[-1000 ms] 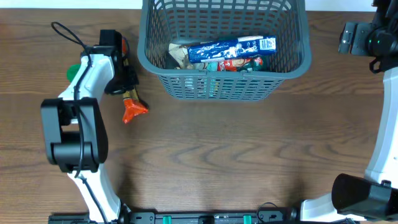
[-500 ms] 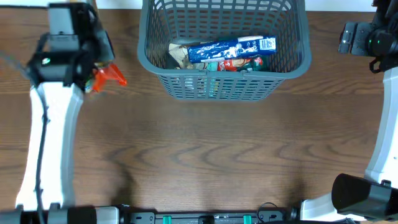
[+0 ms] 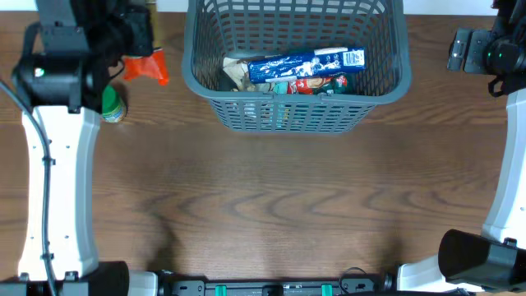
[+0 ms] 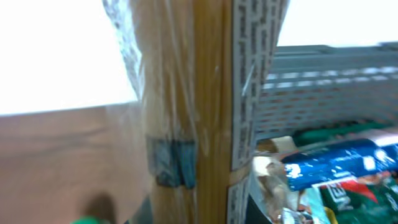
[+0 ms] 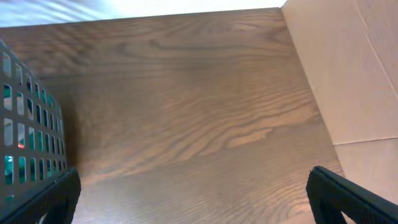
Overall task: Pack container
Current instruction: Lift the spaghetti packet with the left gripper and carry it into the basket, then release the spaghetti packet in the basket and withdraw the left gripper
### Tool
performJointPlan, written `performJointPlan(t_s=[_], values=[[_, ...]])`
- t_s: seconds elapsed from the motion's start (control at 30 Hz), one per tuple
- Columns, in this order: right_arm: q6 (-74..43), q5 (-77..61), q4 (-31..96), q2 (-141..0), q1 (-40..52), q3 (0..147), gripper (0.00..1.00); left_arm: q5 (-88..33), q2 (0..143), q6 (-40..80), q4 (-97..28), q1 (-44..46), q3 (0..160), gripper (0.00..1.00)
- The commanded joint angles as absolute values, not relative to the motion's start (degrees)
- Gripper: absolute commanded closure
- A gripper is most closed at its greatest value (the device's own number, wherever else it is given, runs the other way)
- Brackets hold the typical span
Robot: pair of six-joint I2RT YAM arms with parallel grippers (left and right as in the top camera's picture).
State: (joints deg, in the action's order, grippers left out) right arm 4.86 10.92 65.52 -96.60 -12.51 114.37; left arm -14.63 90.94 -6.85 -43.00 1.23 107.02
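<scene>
Grey-blue container on table, partly packed: blue packet, red-green packet inside. Left gripper just left of it, clenched on orange packet (not yet in). Right gripper right of it, splayed, empty.

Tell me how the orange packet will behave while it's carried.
Likely light: the left gripper alone holds the orange packet off the table. Its crinkled film end looks floppy, so it may sag or swing. The glossy wrapper could slip.
</scene>
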Motion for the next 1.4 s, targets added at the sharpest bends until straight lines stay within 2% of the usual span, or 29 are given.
performJointPlan(t_s=[0.0,0.37,0.57,0.93,1.23,1.27,1.3,1.33,1.37], values=[[5.41,10.92,65.60,-96.12,-12.67,115.02,0.01,-22.72,91.59,-14.59,-39.70,3.97,111.39,0.94],[5.41,10.92,65.58,-96.12,-12.67,115.02,0.01,-30.00,93.65,-28.18,-34.20,13.89,111.42,0.94],[5.41,10.90,65.58,-96.12,-12.67,115.02,0.01,-31.97,95.09,-36.34,-35.27,18.04,111.35,0.94],[5.41,10.90,65.58,-96.12,-12.67,115.02,0.01,-33.06,105.82,-52.51,-47.33,19.00,111.35,0.94],[5.41,10.92,65.58,-96.12,-12.67,115.02,0.01,-34.50,108.90,-52.69,-47.77,19.00,111.35,0.94],[5.41,10.92,65.58,-96.12,-12.67,115.02,0.01,-34.50,108.90,-52.66,-47.77,19.00,111.35,0.85],[5.41,10.90,65.58,-96.12,-12.67,115.02,0.01,-34.48,108.90,-52.38,-47.75,19.00,111.35,0.63],[5.41,10.90,65.58,-96.12,-12.67,115.02,0.01,-34.48,108.88,-51.81,-47.68,19.00,111.35,0.27],[5.41,10.92,65.58,-96.12,-12.67,115.02,0.01,-34.48,108.90,-51.75,-47.75,19.00,111.35,0.02]])
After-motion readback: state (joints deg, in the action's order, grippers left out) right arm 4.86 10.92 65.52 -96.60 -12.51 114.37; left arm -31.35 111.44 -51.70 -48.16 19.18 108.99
